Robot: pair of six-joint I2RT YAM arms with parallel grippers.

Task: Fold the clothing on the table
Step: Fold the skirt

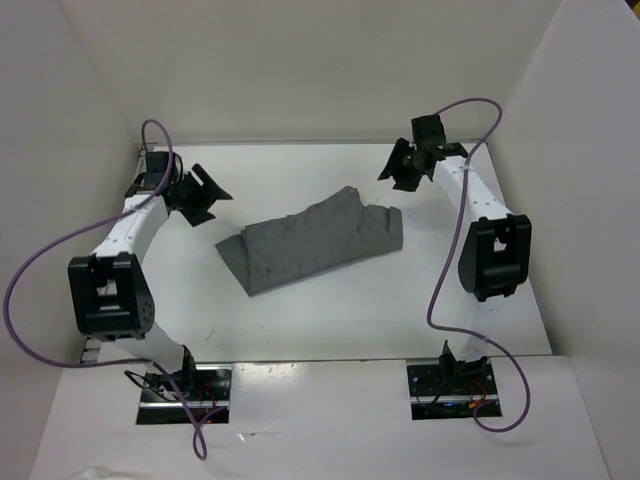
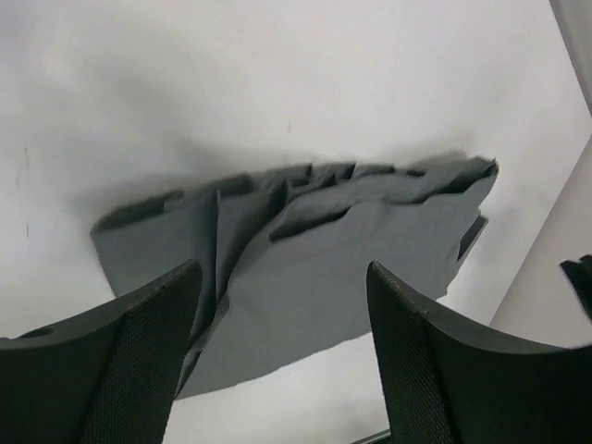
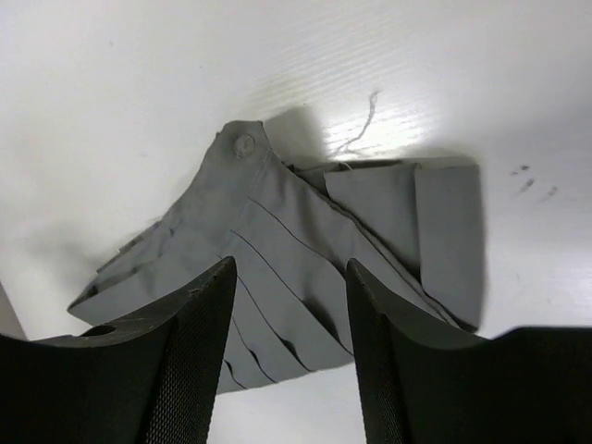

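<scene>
The grey clothing (image 1: 315, 240) lies crumpled in a wrinkled, pleated heap near the middle of the white table (image 1: 300, 320). My left gripper (image 1: 205, 195) hovers off its left end, open, with nothing between the fingers. In the left wrist view the clothing (image 2: 314, 268) spreads beyond the left gripper (image 2: 282, 273), apart from it. My right gripper (image 1: 400, 165) hangs past the heap's far right corner, also open and holding nothing. The right wrist view shows the clothing (image 3: 305, 250) with a button (image 3: 243, 144) at one corner, lying behind the right gripper (image 3: 291, 268).
White walls (image 1: 570, 150) box in the table on the left, far and right sides. Purple cables (image 1: 40, 260) loop beside both arms. The arm bases (image 1: 185, 390) stand at the near edge. A loose thread (image 3: 361, 129) lies on the table beside the fabric.
</scene>
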